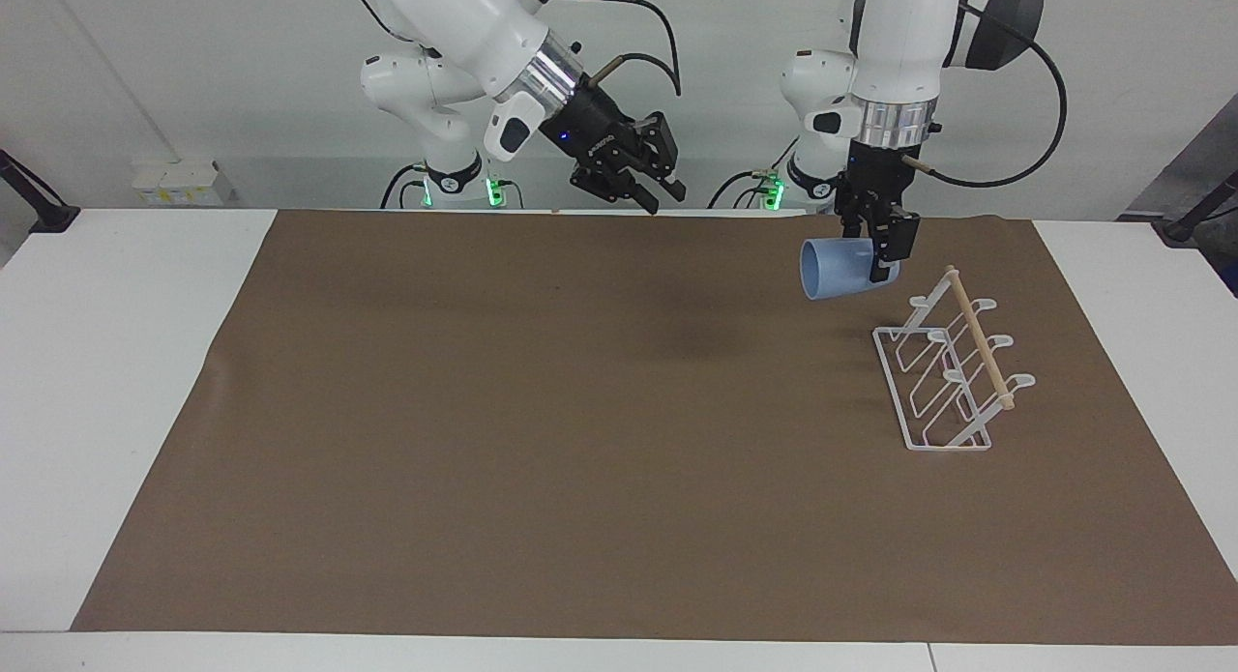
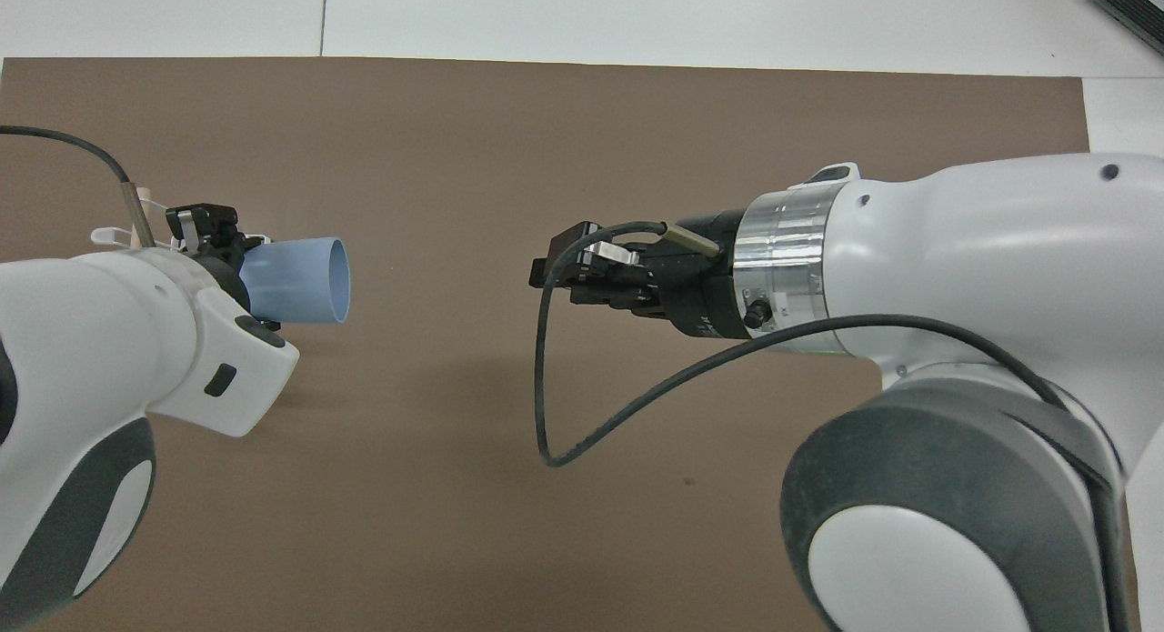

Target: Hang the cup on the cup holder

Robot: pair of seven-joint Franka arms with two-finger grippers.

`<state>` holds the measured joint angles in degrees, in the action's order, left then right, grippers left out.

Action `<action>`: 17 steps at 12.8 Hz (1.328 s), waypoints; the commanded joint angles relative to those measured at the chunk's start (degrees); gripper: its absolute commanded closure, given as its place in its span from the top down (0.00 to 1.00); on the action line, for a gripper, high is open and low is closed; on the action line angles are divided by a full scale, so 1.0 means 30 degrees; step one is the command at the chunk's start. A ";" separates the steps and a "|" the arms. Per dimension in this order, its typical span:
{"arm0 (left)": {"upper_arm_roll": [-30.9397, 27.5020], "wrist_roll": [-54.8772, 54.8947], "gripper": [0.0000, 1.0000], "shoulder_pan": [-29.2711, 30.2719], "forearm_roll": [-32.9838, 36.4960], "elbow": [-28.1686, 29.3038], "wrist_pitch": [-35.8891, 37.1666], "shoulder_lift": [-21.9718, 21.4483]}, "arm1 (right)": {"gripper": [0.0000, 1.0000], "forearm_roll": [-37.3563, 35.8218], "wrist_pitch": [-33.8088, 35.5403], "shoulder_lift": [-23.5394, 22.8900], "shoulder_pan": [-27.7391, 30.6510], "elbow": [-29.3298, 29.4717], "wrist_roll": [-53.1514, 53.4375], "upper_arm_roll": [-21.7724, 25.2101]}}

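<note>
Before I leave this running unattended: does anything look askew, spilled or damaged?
Nothing stands out. The left gripper holds the light-blue plastic cup on its side in the air, beside the upright white wire cup holder. The right gripper retracts empty over the brown mat.

Bright, even light; soft shadows on the brown mat; sharp focus
</note>
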<state>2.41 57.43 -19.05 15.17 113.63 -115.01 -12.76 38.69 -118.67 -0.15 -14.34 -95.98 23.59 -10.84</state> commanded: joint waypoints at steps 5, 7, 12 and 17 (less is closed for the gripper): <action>0.0163 0.0018 0.00 0.0492 0.6006 -0.0577 0.2411 0.1083 | 0.42 -0.4421 0.0910 -0.0038 0.0796 0.0439 -0.3114 -0.0167; 0.0163 0.0018 0.00 0.0374 0.8176 -0.0610 0.2914 0.1466 | 0.42 -0.5740 0.1612 -0.0067 0.0855 0.0819 -0.4253 -0.0138; 0.0163 -0.0040 0.00 0.0928 0.9122 -0.1255 0.4061 0.3722 | 0.42 -0.9493 0.3896 -0.0241 0.1439 0.2018 -0.6773 -0.0167; 0.0163 -0.0099 0.00 0.1924 1.0758 -0.1108 0.2775 0.4339 | 0.43 -1.0462 0.6153 -0.0302 0.2406 0.2667 -0.7600 -0.0021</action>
<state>2.41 57.43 -14.95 44.81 111.17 -104.88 -0.56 9.07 -102.53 -0.23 -8.23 -89.55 1.78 -10.57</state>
